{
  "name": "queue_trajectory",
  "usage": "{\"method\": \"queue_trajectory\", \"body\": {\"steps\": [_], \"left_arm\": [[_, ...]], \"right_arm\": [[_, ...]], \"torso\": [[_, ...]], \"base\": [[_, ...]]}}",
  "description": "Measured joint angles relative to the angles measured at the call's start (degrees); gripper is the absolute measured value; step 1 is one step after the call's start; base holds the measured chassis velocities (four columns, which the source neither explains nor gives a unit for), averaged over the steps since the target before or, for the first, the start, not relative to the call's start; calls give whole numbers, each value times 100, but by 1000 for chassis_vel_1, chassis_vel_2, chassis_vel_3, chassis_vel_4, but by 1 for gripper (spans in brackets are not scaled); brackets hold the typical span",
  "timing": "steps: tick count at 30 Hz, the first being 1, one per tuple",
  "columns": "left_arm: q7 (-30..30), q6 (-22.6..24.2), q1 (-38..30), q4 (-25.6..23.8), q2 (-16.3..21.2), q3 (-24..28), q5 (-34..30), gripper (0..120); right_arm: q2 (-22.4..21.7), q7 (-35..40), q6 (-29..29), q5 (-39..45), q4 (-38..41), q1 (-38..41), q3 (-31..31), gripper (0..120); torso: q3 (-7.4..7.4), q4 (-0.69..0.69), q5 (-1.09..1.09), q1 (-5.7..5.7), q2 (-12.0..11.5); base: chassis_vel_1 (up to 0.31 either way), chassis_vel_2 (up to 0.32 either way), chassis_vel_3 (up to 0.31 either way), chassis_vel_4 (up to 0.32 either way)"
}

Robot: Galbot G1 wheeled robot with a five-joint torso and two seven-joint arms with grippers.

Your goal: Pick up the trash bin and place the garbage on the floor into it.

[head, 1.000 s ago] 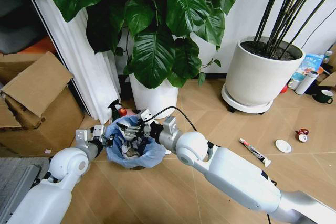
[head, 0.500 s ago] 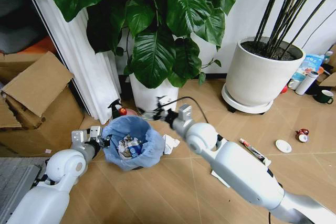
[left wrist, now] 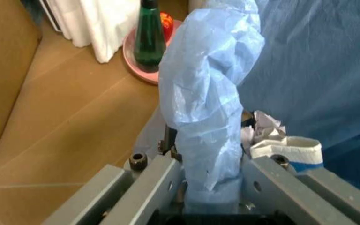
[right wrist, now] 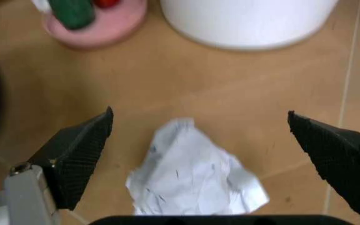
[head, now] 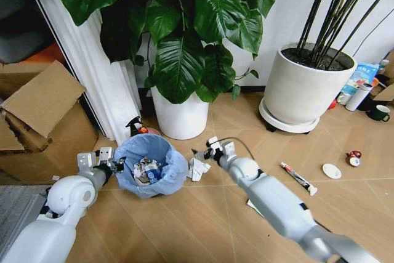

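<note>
Your right gripper (head: 198, 153) has left the bin (head: 149, 165) and now hangs wide open and empty over the paper wad (head: 197, 168) on the floor (head: 203, 226), at the bin's 3 o'clock. Your left gripper (head: 117, 165) stays clamped on the bag rim at 9 o'clock, so the wad looks next.

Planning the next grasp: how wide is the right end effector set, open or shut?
Open. The right end effector has its fingers spread wide either side of a crumpled paper wad on the floor.
</note>
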Motion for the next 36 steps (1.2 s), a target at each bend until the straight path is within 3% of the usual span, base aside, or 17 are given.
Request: {"method": "queue_trajectory", "body": {"steps": [5, 15, 29, 36], "left_arm": [[-24, -1, 66, -63, 61, -25, -8, 0], [-188, 5, 135, -202, 70, -12, -39, 0], [-306, 1, 145, -268, 35, 38, -64, 0], [-335, 1, 122, -285, 20, 74, -59, 0]], "right_arm": [[472, -84, 198, -283, -1042, 179, 138, 100], [1010, -726, 640, -990, -2714, 547, 478, 100], [1366, -842, 636, -1203, -3301, 673, 742, 100], [1347, -849, 600, -1191, -3288, 648, 805, 75]], "torso": [[0, -1, 0, 0, 0], [0, -2, 0, 0, 0], [0, -2, 0, 0, 0], [0, -2, 0, -1, 0]], "base": [[0, 0, 0, 0], [0, 0, 0, 0], [0, 0, 0, 0], [0, 0, 0, 0]]}}
